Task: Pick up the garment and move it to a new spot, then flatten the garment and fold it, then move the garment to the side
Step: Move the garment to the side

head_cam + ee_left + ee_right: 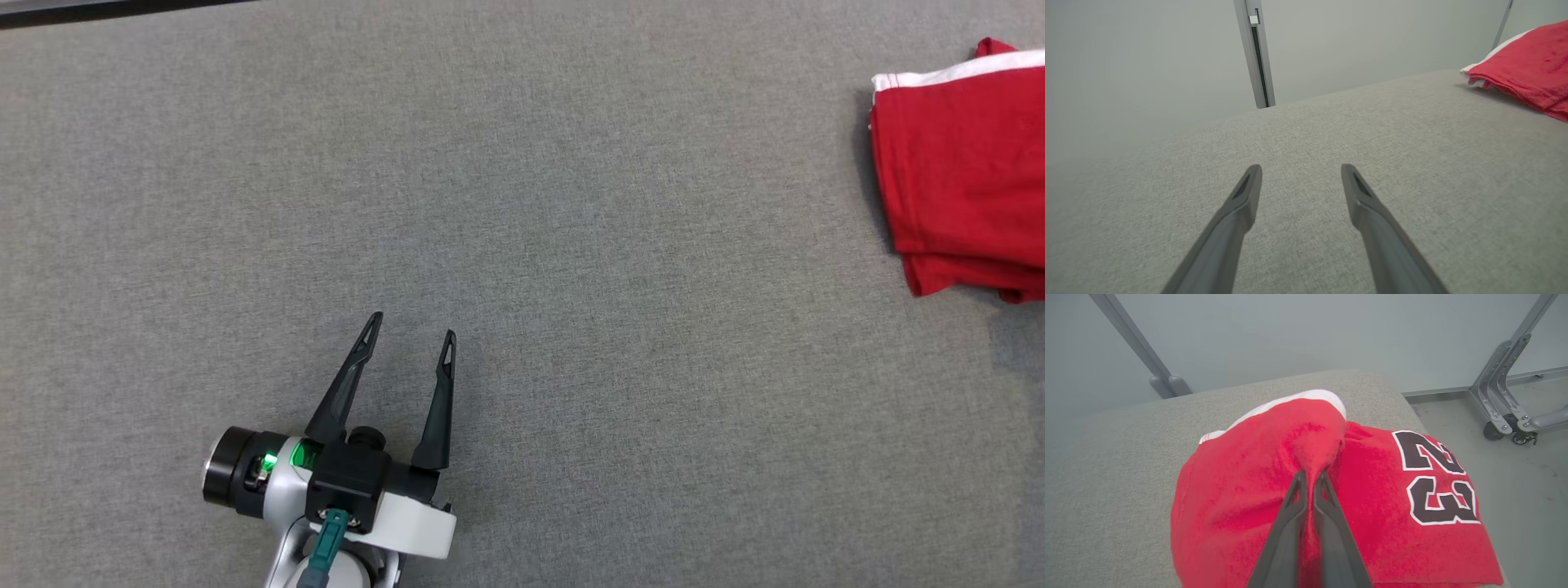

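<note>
Pinching a raised fold of the red garment (1237, 490), the right gripper (1311, 474) is clenched. The left gripper (412, 325), released, sits well apart over the grey surface (571, 204).

Lab: grey table (571, 245), castered metal frame (1493, 410)

Grey fabric tabletop (571, 245); perhaps castered stand (1494, 412)

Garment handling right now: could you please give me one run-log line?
right gripper: shut on garment | left gripper: open, empty | garment: folded, near table right edge
</note>
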{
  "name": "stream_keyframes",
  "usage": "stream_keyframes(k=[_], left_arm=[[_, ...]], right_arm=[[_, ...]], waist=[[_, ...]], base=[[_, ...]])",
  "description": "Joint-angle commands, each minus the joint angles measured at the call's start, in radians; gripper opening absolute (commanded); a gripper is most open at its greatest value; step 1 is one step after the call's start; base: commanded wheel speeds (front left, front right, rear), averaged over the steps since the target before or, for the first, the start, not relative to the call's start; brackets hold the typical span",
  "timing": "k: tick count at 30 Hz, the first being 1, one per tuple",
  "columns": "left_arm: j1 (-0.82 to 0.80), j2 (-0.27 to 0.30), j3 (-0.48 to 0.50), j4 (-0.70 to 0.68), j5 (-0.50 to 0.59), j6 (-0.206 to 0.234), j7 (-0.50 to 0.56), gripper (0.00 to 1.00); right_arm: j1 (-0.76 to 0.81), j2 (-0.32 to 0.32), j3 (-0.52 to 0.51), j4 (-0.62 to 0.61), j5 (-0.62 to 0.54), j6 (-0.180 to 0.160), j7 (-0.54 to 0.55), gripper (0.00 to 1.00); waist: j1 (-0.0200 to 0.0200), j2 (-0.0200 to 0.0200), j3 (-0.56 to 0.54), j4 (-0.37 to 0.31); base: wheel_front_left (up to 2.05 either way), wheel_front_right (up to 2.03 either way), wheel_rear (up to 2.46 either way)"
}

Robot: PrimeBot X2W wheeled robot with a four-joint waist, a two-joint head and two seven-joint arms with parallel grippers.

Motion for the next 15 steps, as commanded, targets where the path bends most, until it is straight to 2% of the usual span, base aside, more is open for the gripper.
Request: stream_keyframes(k=[1, 7, 8, 9, 10, 15], left_arm=[[-0.015, 0.004, 0.002, -0.001, 0.005, -0.001, -0.004, 1.00], [-0.042, 0.007, -0.006, 0.006, 0.007, -0.007, -0.004, 1.00], [-0.046, 0.006, -0.008, 0.007, 0.006, -0.008, -0.004, 1.00], [-0.049, 0.005, -0.009, 0.010, 0.003, -0.007, -0.004, 1.00], [-0.049, 0.004, -0.010, 0.012, 0.001, -0.005, -0.004, 1.00], [-0.025, -0.004, -0.011, 0.022, -0.018, 0.010, -0.004, 1.00]], right_arm=[[-0.015, -0.009, -0.003, 0.005, -0.004, -0.001, -0.009, 0.00], [-0.056, -0.017, 0.008, 0.082, -0.049, -0.001, -0.087, 0.00], [-0.060, -0.013, 0.008, 0.101, -0.054, -0.001, -0.099, 0.09], [-0.062, -0.011, 0.009, 0.128, -0.065, -0.001, -0.112, 0.46], [-0.068, -0.009, 0.011, 0.153, -0.080, -0.001, -0.129, 1.00], [-0.071, 0.021, 0.042, 0.264, -0.179, -0.001, -0.221, 1.00]], waist=[[0.0000, -0.0001, 0.018, -0.012], [0.0000, -0.0001, 0.040, -0.003], [0.0000, -0.0001, 0.039, 0.001], [0.0000, -0.0001, 0.037, 0.006], [0.0000, -0.0001, 0.033, 0.011], [0.0000, -0.0001, -0.020, 0.042]], base=[[0.00, 0.00, 0.00], [0.00, 0.00, 0.00], [0.00, 0.00, 0.00], [0.00, 0.00, 0.00], [0.00, 0.00, 0.00], [0.00, 0.00, 0.00]])
